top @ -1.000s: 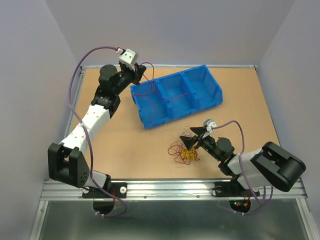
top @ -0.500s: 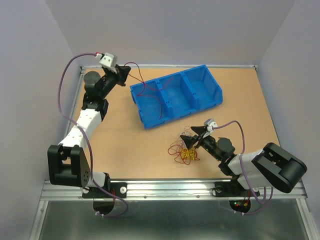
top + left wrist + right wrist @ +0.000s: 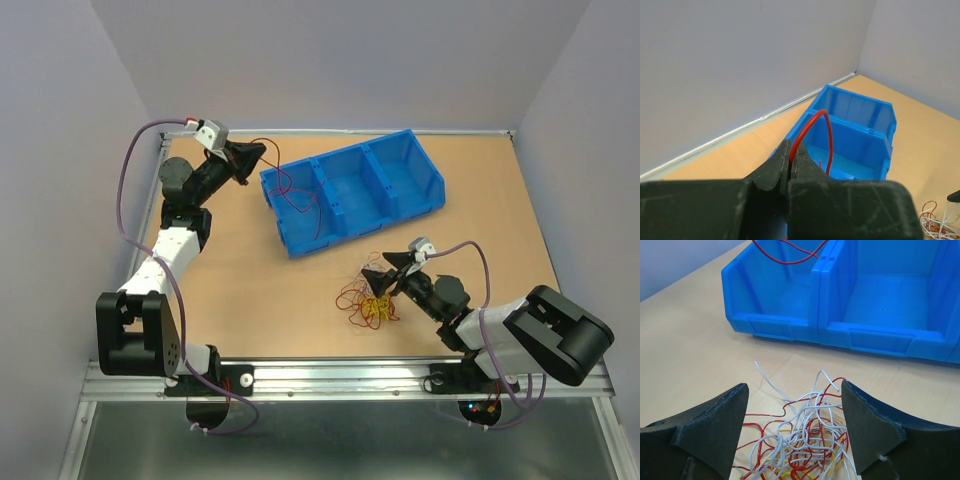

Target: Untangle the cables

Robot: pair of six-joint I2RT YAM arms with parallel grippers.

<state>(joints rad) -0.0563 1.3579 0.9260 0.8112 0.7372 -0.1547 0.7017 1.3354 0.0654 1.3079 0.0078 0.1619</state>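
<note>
Leftward is where the left arm's wrist has swung over the last second, and the thin curly red wire (image 3: 283, 186) has gone with it. That wire arches from the left pincer (image 3: 259, 150), whose black jaws are pinched tight on it, down into the end compartment of the blue plastic three-compartment bin (image 3: 404, 207) nearest that arm. The left wrist view shows the same loop (image 3: 816, 122) rising out of the closed tips (image 3: 790, 154).

The rest of the small tangle of red, white and yellow cables (image 3: 367, 303) lies on the tan wooden table (image 3: 250, 270), on the near side of the bin and apart from it. The right pincer (image 3: 385, 271) hangs just over the heap, jaws spread wide on either side and gripping nothing (image 3: 795, 390).
</note>
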